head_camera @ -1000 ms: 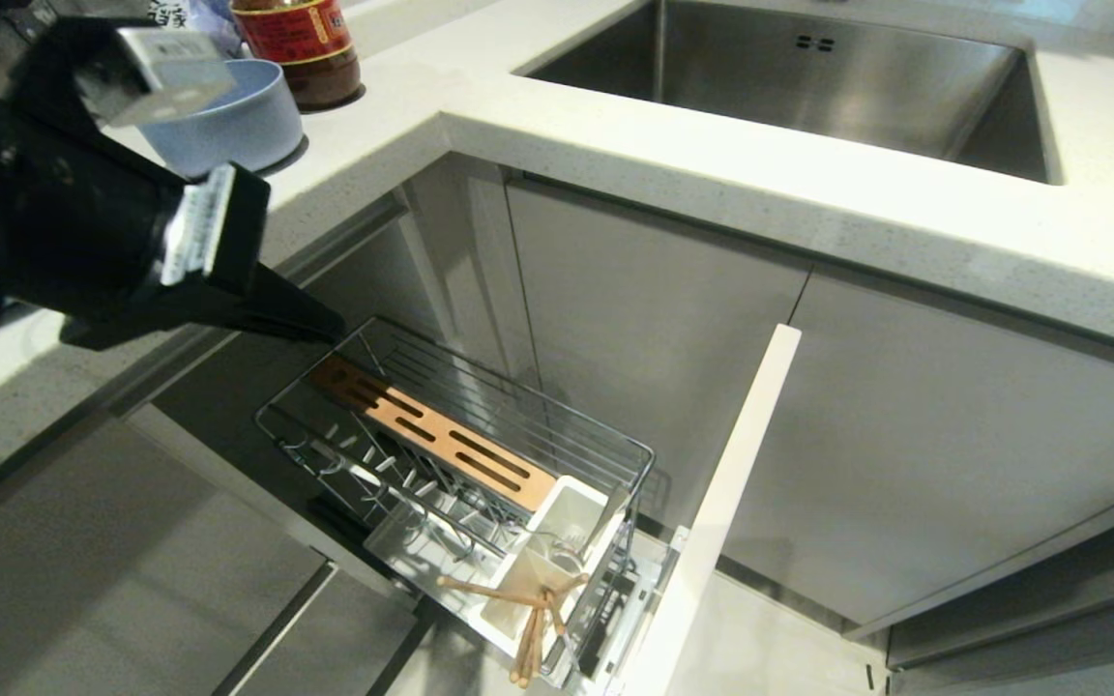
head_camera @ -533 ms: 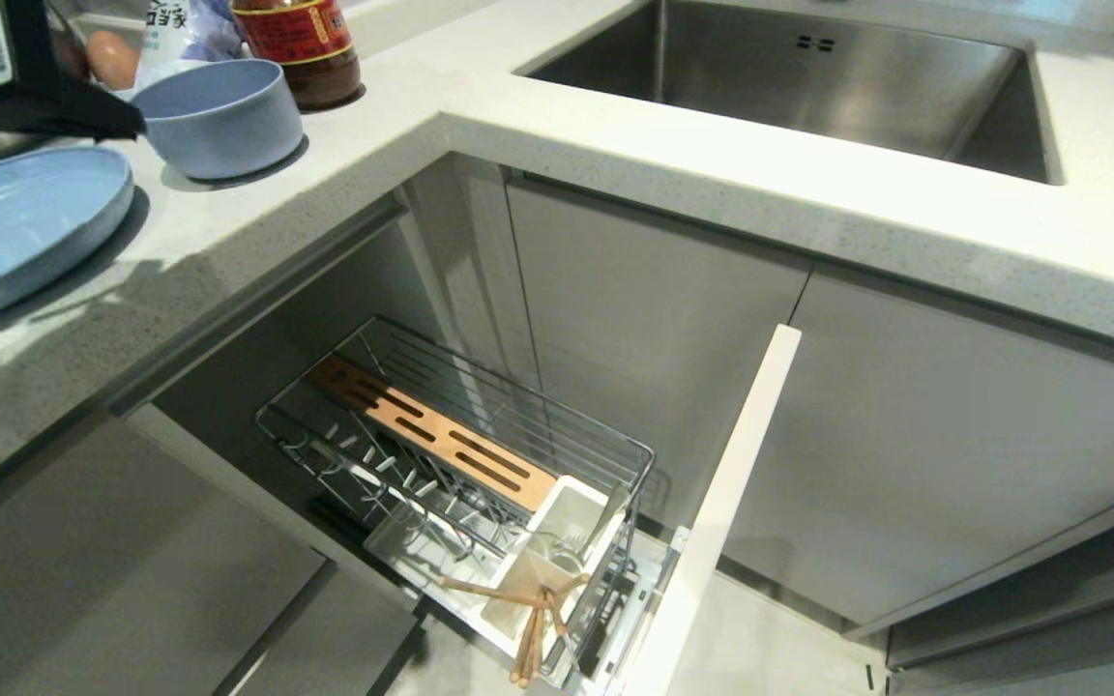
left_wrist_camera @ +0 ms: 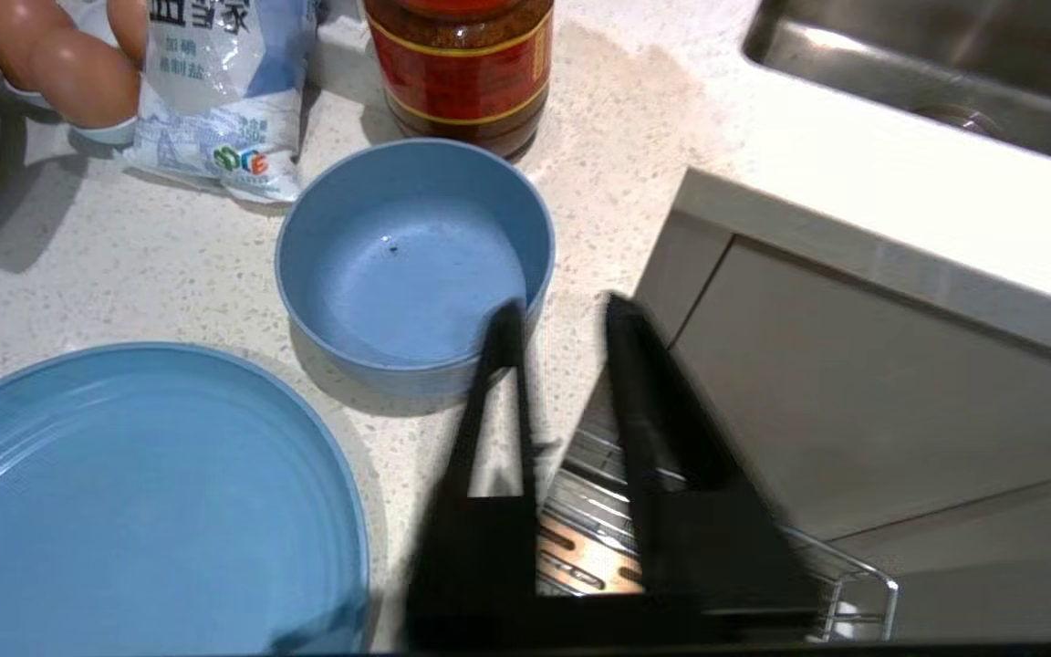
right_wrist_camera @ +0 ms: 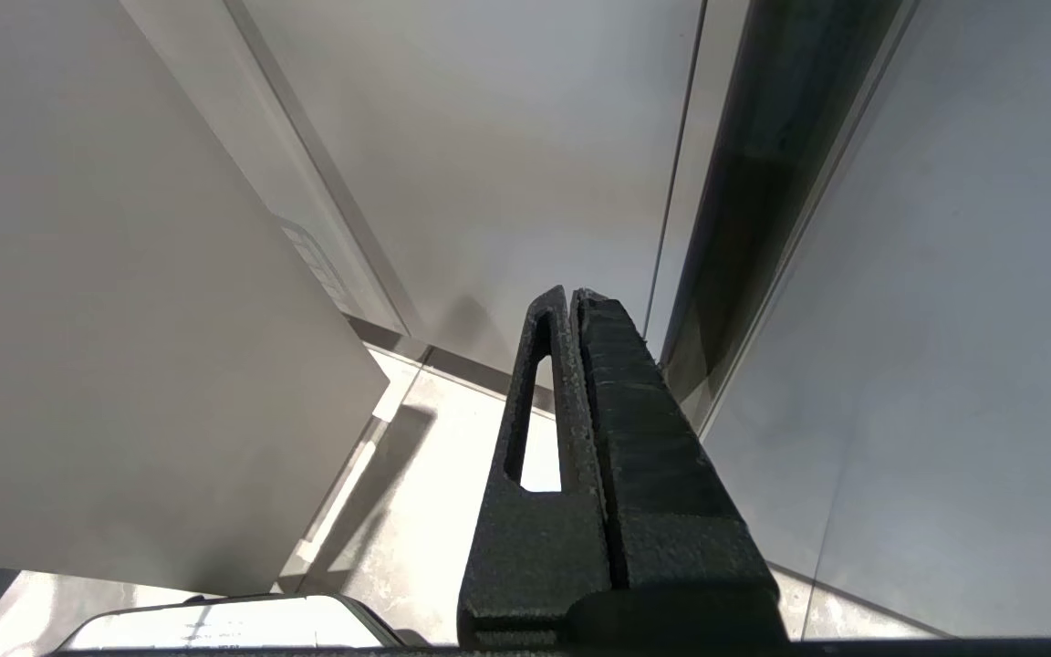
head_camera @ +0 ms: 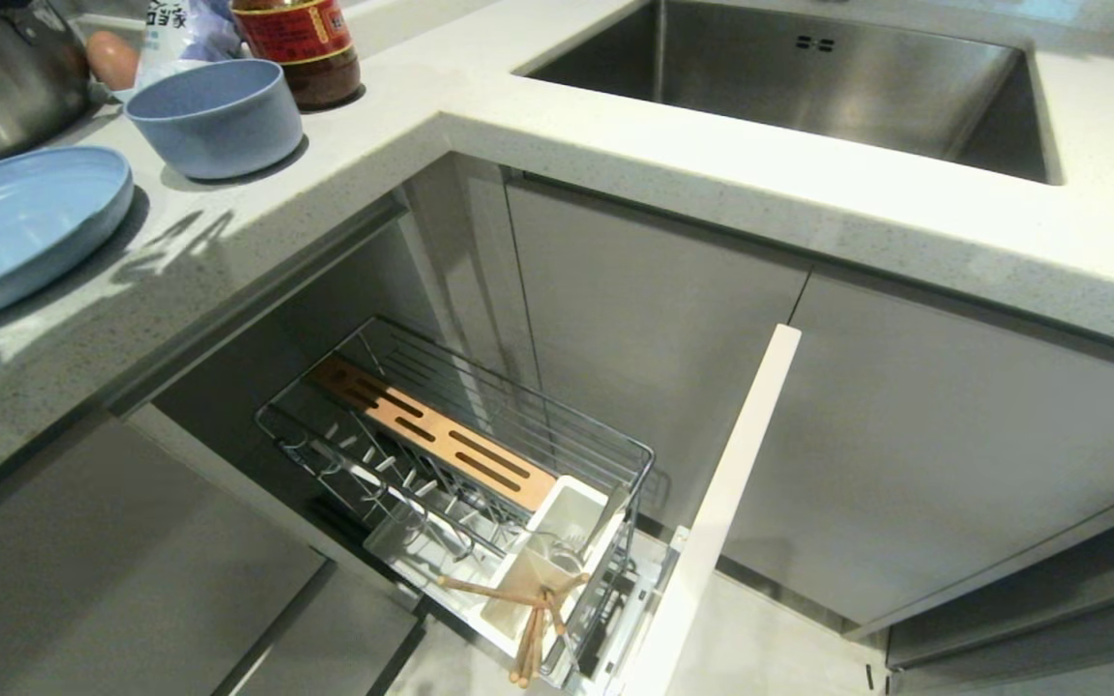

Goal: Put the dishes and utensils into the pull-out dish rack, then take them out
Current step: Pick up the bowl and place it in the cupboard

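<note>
Blue bowl (left_wrist_camera: 411,265) — just beyond left claw (left_wrist_camera: 562,310) (empty)

speckled counter (head_camera: 615,164), blue plate (head_camera: 15,227), bowl (head_camera: 217,118), jar (head_camera: 301,43)

The plate (head_camera: 20,227) and the bowl (head_camera: 216,116) are both soft pale blue. The counter (head_camera: 712,164) is white with tiny grey speckles. The jar (head_camera: 301,43) is dark brown with a red and yellow label. The rack (head_camera: 455,454) is shiny silver wire — with a light brown wood strip (head_camera: 436,435) and a white cup (head_camera: 567,541). The chopsticks (head_camera: 530,619) are tan. The eggs (left_wrist_camera: 51,55) are brownish pink — the sink (head_camera: 808,77) is grey steel.
</note>
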